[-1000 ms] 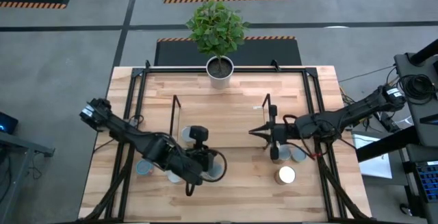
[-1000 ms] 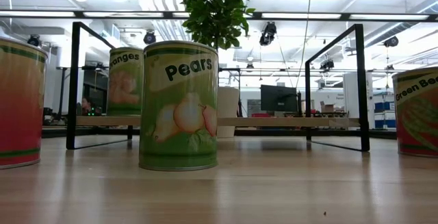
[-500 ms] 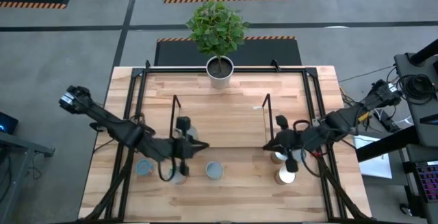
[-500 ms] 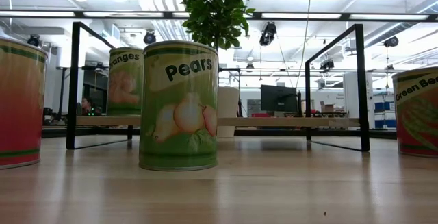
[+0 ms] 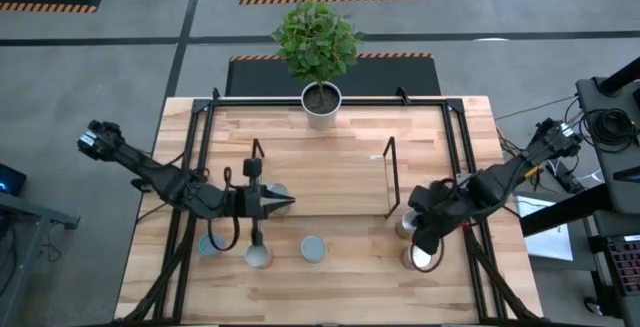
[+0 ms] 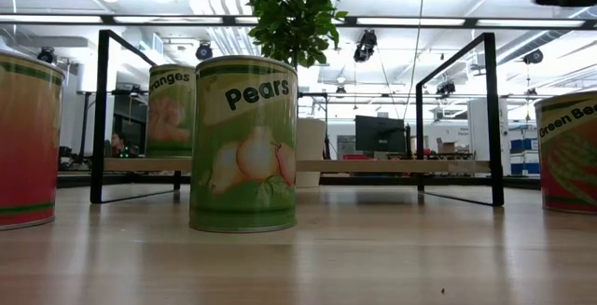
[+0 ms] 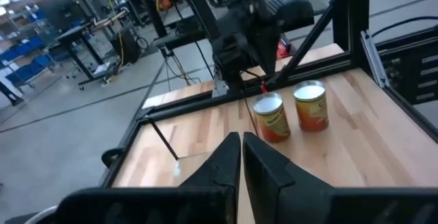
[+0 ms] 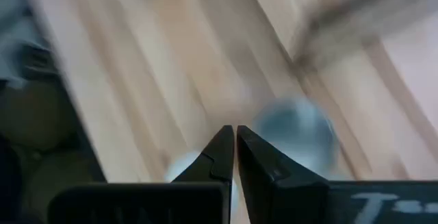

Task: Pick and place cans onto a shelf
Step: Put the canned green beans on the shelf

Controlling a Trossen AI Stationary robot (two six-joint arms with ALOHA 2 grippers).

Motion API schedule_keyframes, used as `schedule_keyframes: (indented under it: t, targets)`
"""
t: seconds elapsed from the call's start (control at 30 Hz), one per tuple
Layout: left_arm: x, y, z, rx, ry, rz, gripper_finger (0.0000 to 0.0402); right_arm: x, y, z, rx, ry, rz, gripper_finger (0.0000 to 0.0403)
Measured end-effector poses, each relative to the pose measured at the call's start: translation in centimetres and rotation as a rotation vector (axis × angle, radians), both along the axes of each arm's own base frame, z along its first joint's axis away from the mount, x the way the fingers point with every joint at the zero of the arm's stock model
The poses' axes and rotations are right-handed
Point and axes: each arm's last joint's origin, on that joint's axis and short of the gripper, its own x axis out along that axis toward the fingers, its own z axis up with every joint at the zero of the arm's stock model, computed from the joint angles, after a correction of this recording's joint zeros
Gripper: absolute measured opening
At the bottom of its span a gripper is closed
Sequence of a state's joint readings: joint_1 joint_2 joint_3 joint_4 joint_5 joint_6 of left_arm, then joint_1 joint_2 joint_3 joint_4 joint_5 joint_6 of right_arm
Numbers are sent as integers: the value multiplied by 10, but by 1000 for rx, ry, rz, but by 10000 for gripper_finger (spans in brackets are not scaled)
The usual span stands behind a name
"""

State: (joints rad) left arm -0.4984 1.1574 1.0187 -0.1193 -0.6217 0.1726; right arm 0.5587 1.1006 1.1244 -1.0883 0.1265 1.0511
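Three cans (image 5: 210, 244) (image 5: 258, 257) (image 5: 313, 249) stand upright on the table at the front left. Another can (image 5: 275, 193) stands by the shelf's left end frame (image 5: 256, 167). Two cans (image 5: 407, 228) (image 5: 420, 258) stand at the front right. The shelf (image 5: 322, 181) has a light wood board between black wire frames. My left gripper (image 5: 290, 204) is shut and empty, level, pointing toward the table's right, at the shelf's left end. My right gripper (image 5: 420, 245) is shut and empty above the front right cans.
A white plant pot (image 5: 321, 105) stands at the table's far edge. A black frame (image 5: 190, 167) borders the table on both sides. In the low view the Pears can (image 6: 242, 142) stands in front of the shelf board (image 6: 373, 166). Bare wood lies between the two can groups.
My left gripper has drawn back from the front left cans toward the far edge and turned to point at the table's right, leaving one can standing uncovered. My right gripper has gone from the shelf's right end toward the near edge, over the front right cans.
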Motion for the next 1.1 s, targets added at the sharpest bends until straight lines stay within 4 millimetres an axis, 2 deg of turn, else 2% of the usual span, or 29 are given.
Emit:
schedule_keyframes:
  t: [0.13,0.23,0.5,0.6,0.73,1.1]
  targets:
    - [-3,1,2,7,-3,-2,1,1,4,-4,-34,267,-80,9]
    - [-2,1,1,2,2,0,1,5,6,-9,-86,375,-102,9]
    - [0,0,-3,13,17,-1,1,15,10,-20,-106,412,-114,11]
    - [0,0,-3,15,18,-1,1,16,8,-19,-99,400,-158,29]
    - [0,0,-3,16,18,-1,1,17,7,-17,-81,366,-212,88]
    - [0,0,-2,18,16,-1,1,22,8,-23,-119,364,-277,310]
